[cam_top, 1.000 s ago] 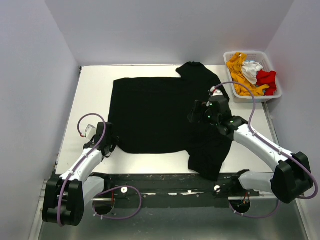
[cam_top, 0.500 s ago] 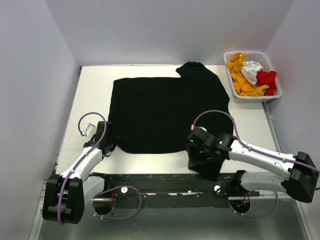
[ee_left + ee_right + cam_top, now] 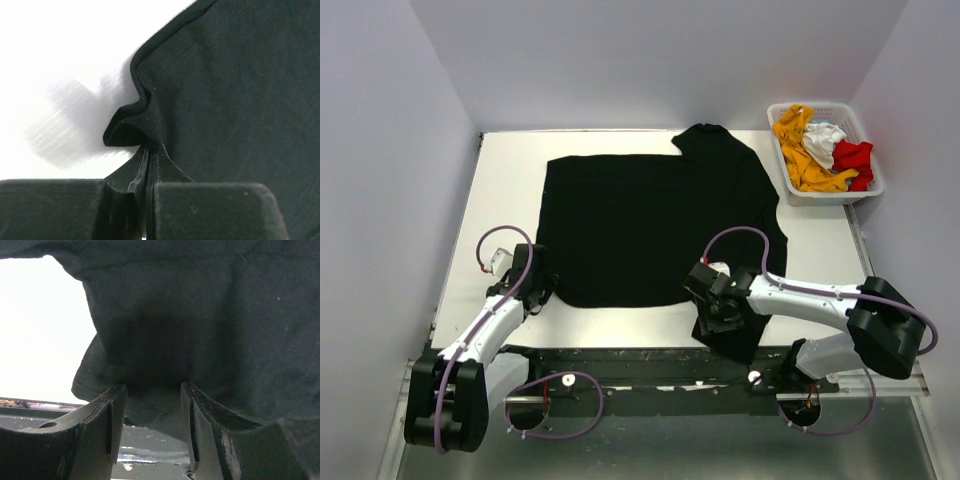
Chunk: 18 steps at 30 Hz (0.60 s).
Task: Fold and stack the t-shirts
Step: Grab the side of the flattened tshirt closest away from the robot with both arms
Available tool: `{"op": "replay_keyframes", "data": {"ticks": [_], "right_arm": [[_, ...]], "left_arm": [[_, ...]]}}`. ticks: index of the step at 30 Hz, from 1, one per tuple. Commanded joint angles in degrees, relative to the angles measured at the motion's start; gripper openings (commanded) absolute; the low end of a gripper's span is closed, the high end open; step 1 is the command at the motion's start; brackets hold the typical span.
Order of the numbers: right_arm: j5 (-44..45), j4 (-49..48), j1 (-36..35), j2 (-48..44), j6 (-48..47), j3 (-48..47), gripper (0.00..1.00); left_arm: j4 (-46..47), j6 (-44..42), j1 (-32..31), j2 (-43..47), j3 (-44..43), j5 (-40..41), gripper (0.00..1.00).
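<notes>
A large black t-shirt (image 3: 650,220) lies spread on the white table (image 3: 500,190); its near right part droops over the front edge. My left gripper (image 3: 538,290) is shut on its near left corner, where the hem (image 3: 131,131) bunches at the fingertips (image 3: 150,150). My right gripper (image 3: 712,312) is low at the near right corner, open. Its jaws straddle a hanging fold of the black cloth (image 3: 150,365) without pinching it. Orange-yellow (image 3: 800,150), white (image 3: 825,140) and red (image 3: 853,160) t-shirts lie crumpled in the basket.
The white slatted basket (image 3: 872,187) stands at the table's back right corner. A dark rail (image 3: 620,365) with cables runs along the front edge between the arm bases. Walls close in the left, back and right sides.
My right arm has swung from the shirt's right middle down to its near right corner, and its jaws have narrowed around the hanging cloth. The left arm has not moved.
</notes>
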State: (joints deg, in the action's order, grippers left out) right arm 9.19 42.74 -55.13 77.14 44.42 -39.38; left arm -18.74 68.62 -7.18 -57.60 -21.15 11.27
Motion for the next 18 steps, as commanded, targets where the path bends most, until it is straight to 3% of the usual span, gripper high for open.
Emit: {"op": "replay_keyframes", "data": {"ticks": [1,4,10,18], "right_arm": [[2.73,-3.79,-0.4,5.64,2.78,1.46,0.49],[2.49,-3.58,-0.33,6.03,3.55,1.63,0.26],[-2.75,1.45,-0.4,-0.05,2.15,0.97,0.01],[-10.72,10.57,-1.05,-5.93,0.02,0.09,0.01]], "left_arm": [[-4.52,-1.16,0.27,1.55,0.15,-0.48,0.0],[-5.59,-0.88,0.28,2.84,0.35,-0.18,0.0],[-10.8,0.28,0.32,7.97,0.93,1.36,0.0],[-19.92,4.93,0.29,16.48,2.79,1.36,0.0]]}}
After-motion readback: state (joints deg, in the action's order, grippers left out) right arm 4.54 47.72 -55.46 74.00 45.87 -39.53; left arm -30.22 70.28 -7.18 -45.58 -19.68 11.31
